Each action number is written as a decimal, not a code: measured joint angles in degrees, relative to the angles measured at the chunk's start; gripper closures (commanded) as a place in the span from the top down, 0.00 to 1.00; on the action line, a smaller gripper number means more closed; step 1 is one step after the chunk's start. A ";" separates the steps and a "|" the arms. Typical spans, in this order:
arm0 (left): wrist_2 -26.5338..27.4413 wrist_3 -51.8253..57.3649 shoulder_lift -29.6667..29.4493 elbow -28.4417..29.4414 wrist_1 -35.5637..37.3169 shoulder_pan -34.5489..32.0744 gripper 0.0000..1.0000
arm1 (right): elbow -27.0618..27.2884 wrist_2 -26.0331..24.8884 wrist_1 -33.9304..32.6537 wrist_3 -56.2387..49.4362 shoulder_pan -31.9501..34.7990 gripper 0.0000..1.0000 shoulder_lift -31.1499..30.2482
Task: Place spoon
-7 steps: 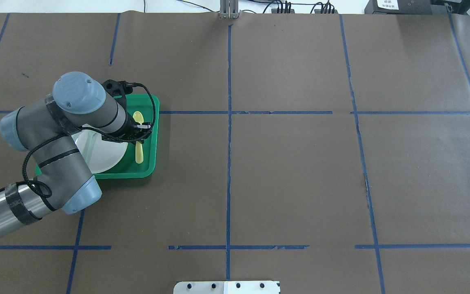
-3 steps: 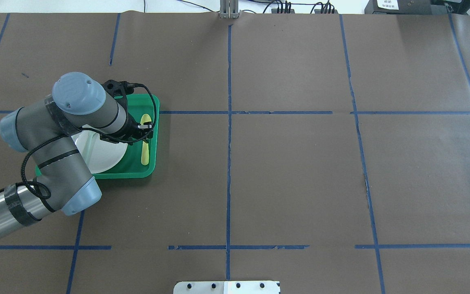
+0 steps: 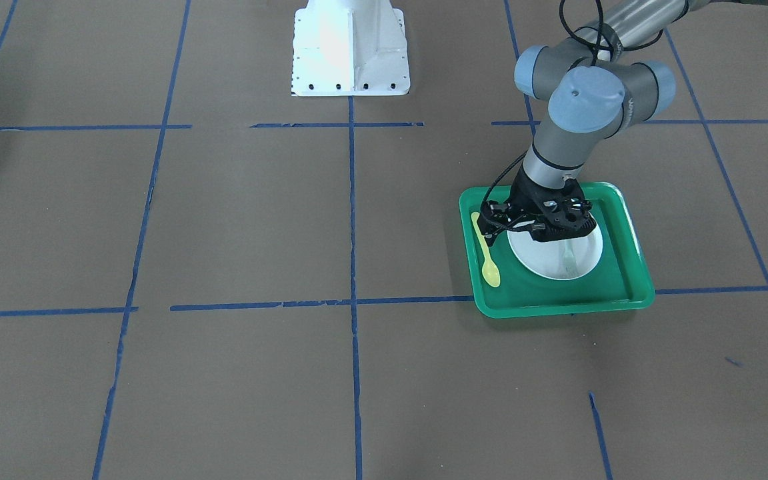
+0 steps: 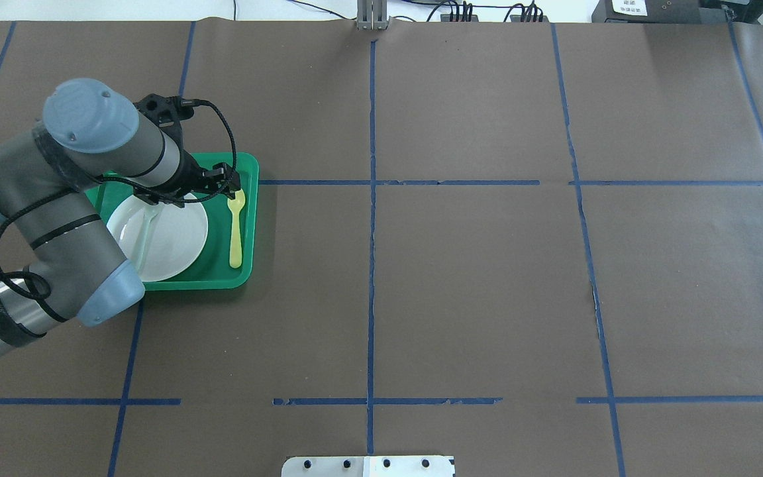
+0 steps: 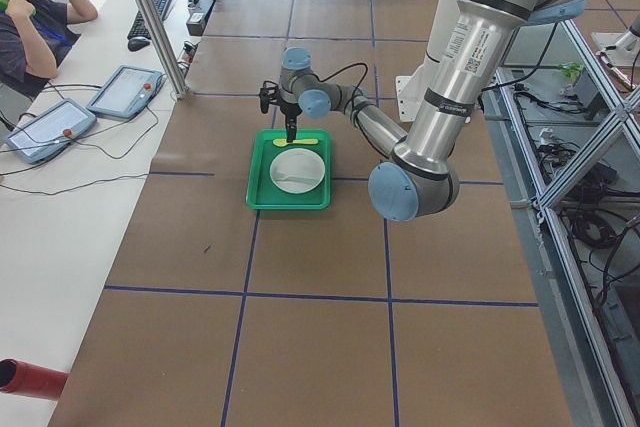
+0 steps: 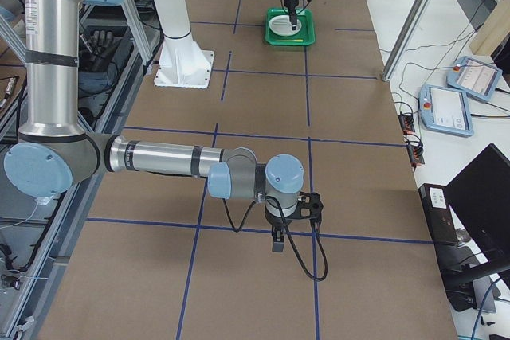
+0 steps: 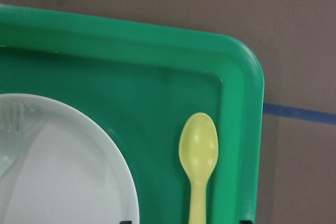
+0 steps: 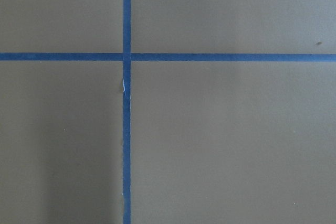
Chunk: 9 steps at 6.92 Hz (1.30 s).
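Observation:
The yellow spoon (image 4: 236,228) lies flat in the green tray (image 4: 253,218), along its right side beside the white plate (image 4: 176,248). It also shows in the front view (image 3: 489,257) and the left wrist view (image 7: 198,150), bowl toward the tray's far corner. A pale fork (image 4: 146,228) lies on the plate. My left gripper (image 4: 228,182) hangs open and empty above the spoon's bowl end, not touching it. My right gripper (image 6: 276,240) shows only in the exterior right view, low over bare table far from the tray; I cannot tell if it is open or shut.
The white robot base (image 3: 351,47) stands at mid-table on the robot's side. Blue tape lines (image 4: 371,265) divide the brown table cover. An operator (image 5: 30,17) sits at a side desk with tablets (image 5: 125,92). A metal post (image 4: 371,16) stands at the far edge.
The left gripper held the spoon low in the tray, let it go and rose toward the tray's far side. The spoon now lies free along the tray's right side.

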 measured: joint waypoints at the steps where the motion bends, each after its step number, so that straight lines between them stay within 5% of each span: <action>1: -0.93 6.22 1.13 -2.40 2.99 -2.96 1.00 | 0.00 -0.02 0.00 0.00 0.00 1.00 0.01; 6: -11.23 58.86 14.73 -6.73 17.30 -30.58 1.00 | 0.00 0.00 -0.03 0.00 0.00 1.00 0.02; 9: -19.38 71.19 25.13 -4.40 21.39 -43.00 1.00 | 0.00 -0.02 -0.04 0.00 0.00 1.00 0.04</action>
